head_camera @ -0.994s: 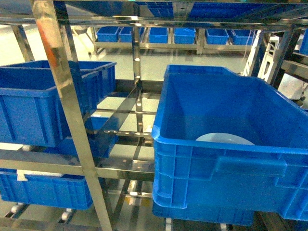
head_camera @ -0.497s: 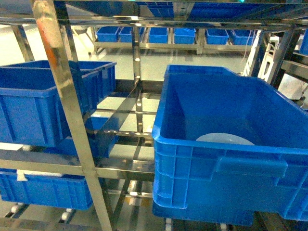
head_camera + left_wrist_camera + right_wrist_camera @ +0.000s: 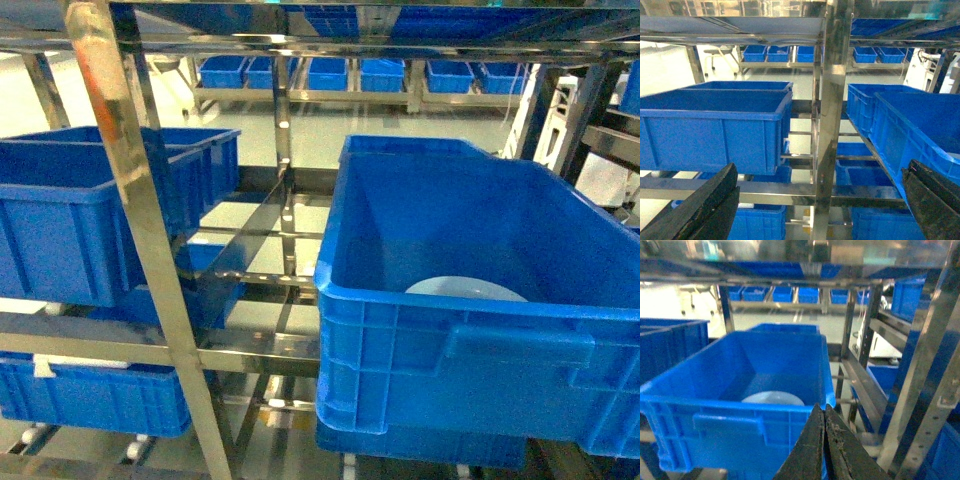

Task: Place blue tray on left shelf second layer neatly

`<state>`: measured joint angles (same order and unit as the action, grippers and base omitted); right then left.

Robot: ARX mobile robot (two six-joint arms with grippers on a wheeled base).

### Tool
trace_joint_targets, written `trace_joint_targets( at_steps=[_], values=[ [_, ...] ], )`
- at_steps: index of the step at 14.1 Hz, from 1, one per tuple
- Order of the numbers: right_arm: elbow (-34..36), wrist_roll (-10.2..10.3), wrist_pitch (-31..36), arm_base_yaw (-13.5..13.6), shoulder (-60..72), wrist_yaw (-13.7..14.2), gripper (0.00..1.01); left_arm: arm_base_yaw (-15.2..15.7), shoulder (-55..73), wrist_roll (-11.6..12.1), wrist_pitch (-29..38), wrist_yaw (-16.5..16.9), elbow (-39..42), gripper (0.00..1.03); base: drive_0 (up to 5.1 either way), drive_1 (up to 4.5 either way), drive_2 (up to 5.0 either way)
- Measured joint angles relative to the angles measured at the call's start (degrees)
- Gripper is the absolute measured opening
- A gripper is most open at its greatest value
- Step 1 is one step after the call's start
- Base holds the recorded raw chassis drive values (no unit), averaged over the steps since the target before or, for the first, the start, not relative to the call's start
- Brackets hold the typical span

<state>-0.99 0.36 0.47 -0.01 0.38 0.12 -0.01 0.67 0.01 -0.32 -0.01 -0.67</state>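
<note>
The blue tray [image 3: 465,289] is a big deep-blue crate [image 3: 400,340] on the right, with a pale oval dish lying on its floor; only the dish's far rim shows above the crate's near wall. The right wrist view also shows the pale dish [image 3: 772,398] inside that crate [image 3: 715,430]. The left shelf [image 3: 140,230] is a shiny steel rack with upright posts and rail tiers. My left gripper [image 3: 822,165] is open, its fingers wide apart in front of a steel post [image 3: 830,125]. My right gripper [image 3: 821,407] is shut on nothing, just outside the crate's near right corner. Neither gripper shows in the head view.
Another deep-blue crate [image 3: 60,230] sits on the left shelf's tier, with more crates [image 3: 90,395] below it. Steel rails [image 3: 250,350] run between the posts. A further rack with a crate [image 3: 910,300] stands to the right, and a row of crates [image 3: 330,72] lines the far wall.
</note>
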Motion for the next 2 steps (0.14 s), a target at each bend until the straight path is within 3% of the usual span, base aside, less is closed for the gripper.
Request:
trace_joint_targets(
  at_steps=[2],
  values=[
    [0.2, 0.0, -0.5, 0.0, -0.1, -0.1, 0.02, 0.0, 0.0, 0.0, 0.0, 0.0, 0.0, 0.98, 0.0, 0.0, 0.0]
  ],
)
